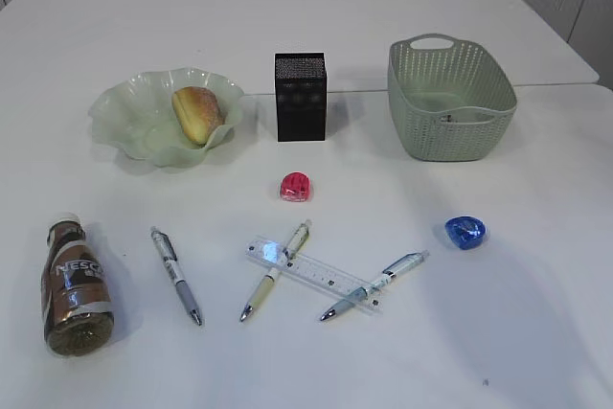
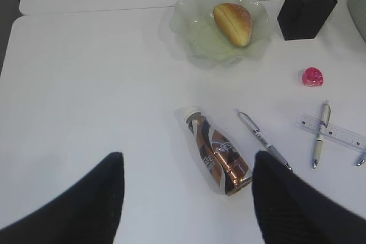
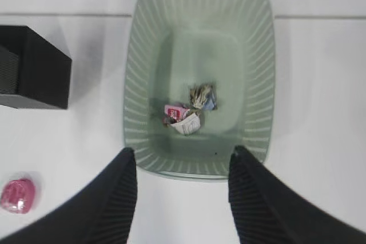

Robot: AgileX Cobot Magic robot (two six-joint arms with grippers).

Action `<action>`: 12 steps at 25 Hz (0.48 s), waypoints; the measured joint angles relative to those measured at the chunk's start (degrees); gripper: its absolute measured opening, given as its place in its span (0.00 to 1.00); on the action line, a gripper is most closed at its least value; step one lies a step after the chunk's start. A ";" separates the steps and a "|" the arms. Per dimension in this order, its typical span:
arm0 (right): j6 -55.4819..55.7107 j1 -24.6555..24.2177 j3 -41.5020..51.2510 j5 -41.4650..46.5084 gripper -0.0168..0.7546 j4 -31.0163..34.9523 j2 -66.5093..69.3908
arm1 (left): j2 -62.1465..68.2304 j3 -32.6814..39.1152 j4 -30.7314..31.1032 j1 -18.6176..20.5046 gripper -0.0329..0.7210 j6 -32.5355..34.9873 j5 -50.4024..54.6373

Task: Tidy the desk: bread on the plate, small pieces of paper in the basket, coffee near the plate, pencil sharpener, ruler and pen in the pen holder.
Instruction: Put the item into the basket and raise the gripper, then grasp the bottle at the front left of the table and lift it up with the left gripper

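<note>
Paper scraps (image 3: pixel 190 114) are sitting on the floor of the basket (image 3: pixel 255 84), a couple of crumpled bits bunched near the middle, and the right gripper (image 3: pixel 180 198) is hanging straight over the basket's near rim with its fingers spread wide and nothing between them. So the scraps are lying just beyond and below the gap of the claw, not touching it.

Over on the other side, the left gripper (image 2: pixel 186 198) is hovering above the desk (image 2: pixel 86 84), fingers also spread apart and empty. The coffee (image 2: pixel 217 152) is lying on its side right between and just ahead of those two fingers, cap pointing away toward the plate (image 2: pixel 194 38), well apart from it. The bread (image 2: pixel 233 23) is resting in the plate.

The pen holder (image 1: pixel 301 97) is standing between plate and basket. In front of it the pink sharpener (image 1: pixel 295 186) is sitting alone, the blue sharpener (image 1: pixel 465 232) off to the right, and the ruler (image 1: pixel 316 273) is lying under two crossed pens (image 1: pixel 277 269), with a third pen (image 1: pixel 176 275) near the bottle.
</note>
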 joint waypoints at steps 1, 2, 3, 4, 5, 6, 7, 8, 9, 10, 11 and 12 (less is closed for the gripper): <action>0.00 0.00 0.00 0.00 0.56 0.00 0.00 | 0.00 0.00 0.00 0.00 0.69 0.00 0.00; 0.00 0.00 0.00 0.08 0.56 0.00 -3.89 | 0.00 0.00 0.00 0.00 0.69 0.00 0.00; 0.00 0.00 0.31 0.08 0.56 0.09 -6.55 | 0.00 0.00 0.00 0.00 0.69 0.00 0.00; -0.10 0.00 1.30 0.13 0.56 0.09 -9.32 | 0.00 0.00 0.00 0.00 0.69 0.00 0.00; -0.10 0.00 2.80 0.13 0.56 0.09 -11.73 | 0.00 0.00 0.00 0.00 0.69 0.00 0.00; -0.10 0.00 2.80 0.13 0.56 0.09 -12.11 | 0.00 0.00 0.00 0.00 0.69 0.00 0.00; -0.10 -0.06 5.19 0.21 0.56 0.09 -15.16 | 0.00 0.00 0.00 0.00 0.69 0.00 0.00; -0.10 -0.14 8.68 0.25 0.56 0.09 -18.10 | 0.00 0.00 0.00 0.00 0.69 0.00 0.00; -0.10 -0.14 10.93 0.25 0.56 0.09 -20.29 | 0.00 0.00 0.00 0.00 0.69 0.00 0.00; -0.10 -0.14 13.39 0.35 0.57 0.09 -21.74 | 0.00 0.00 0.00 0.00 0.69 -0.19 0.00; -0.10 -0.14 15.43 0.35 0.57 0.09 -23.14 | 0.09 0.00 -0.11 0.00 0.69 -0.52 0.00; -0.10 -0.14 18.61 0.35 0.57 0.09 -25.64 | 0.09 0.00 -0.11 0.00 0.70 -1.07 0.00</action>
